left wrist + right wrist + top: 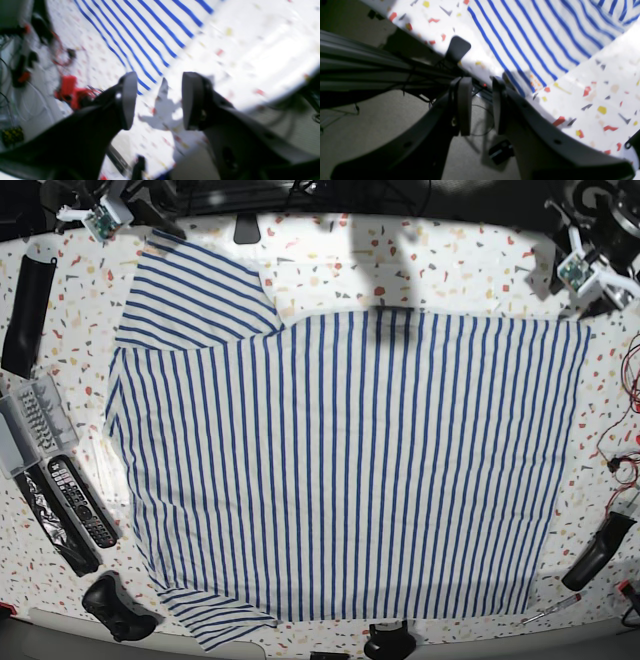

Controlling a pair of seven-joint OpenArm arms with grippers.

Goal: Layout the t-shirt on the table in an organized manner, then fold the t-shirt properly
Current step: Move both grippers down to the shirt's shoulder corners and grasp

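Observation:
The t-shirt, white with thin blue stripes, lies spread flat across the table, one sleeve at the back left and one at the front left. My left gripper hovers open just off the shirt's corner, with only speckled table and its shadow between the fingers. In the base view that gripper is at the back right corner. My right gripper stands mostly shut and empty over the table's edge, beside the striped cloth. It sits at the back left in the base view.
Along the left edge lie a black sleeve, a grey tray, remote controls and a black game controller. At the right are red cables, a black handle and a screwdriver.

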